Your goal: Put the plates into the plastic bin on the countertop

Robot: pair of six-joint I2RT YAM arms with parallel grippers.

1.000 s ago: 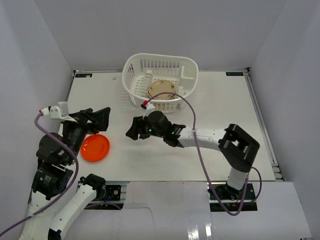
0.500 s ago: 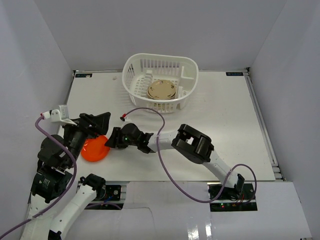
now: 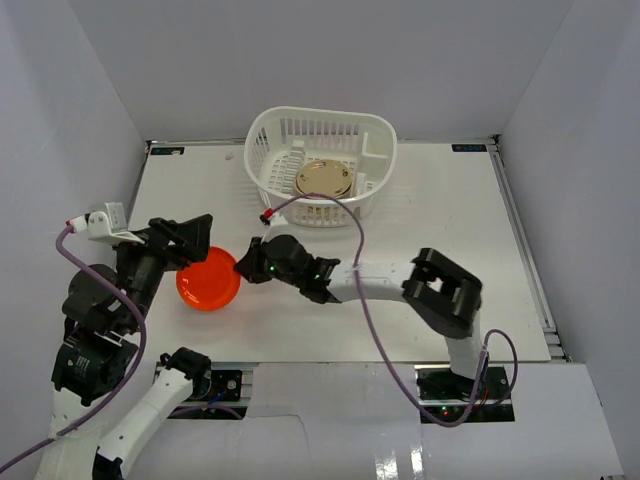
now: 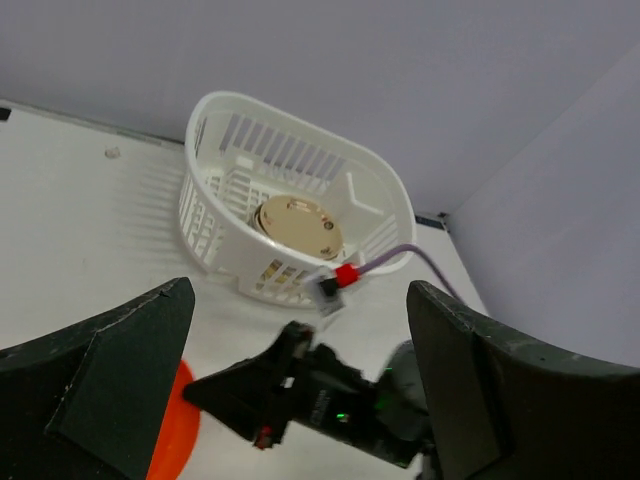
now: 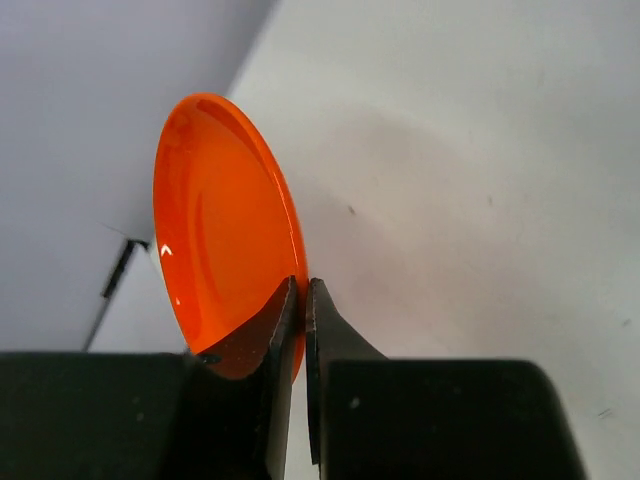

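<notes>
A bright orange-red plate (image 3: 208, 283) is near the left side of the countertop (image 3: 450, 220). My right gripper (image 3: 240, 268) is shut on its right rim; the right wrist view shows both fingers pinching the thin edge of the plate (image 5: 220, 220) at the gripper (image 5: 303, 285). My left gripper (image 3: 180, 245) hangs open just above and left of the plate, holding nothing. In the left wrist view, the plate (image 4: 170, 430) peeks out beside its left finger. The white plastic bin (image 3: 380, 135) stands at the back centre with a stack of tan plates (image 3: 323, 178) inside.
White walls close in the countertop on the left, back and right. The right arm's purple cable (image 3: 350, 215) loops over the countertop in front of the bin. The left wrist view shows the bin (image 4: 210, 230) beyond the right gripper (image 4: 190, 390).
My right arm swung left across the countertop and its jaws shut on the orange plate's rim. The plate has shifted slightly to the right. The left gripper stayed open.
</notes>
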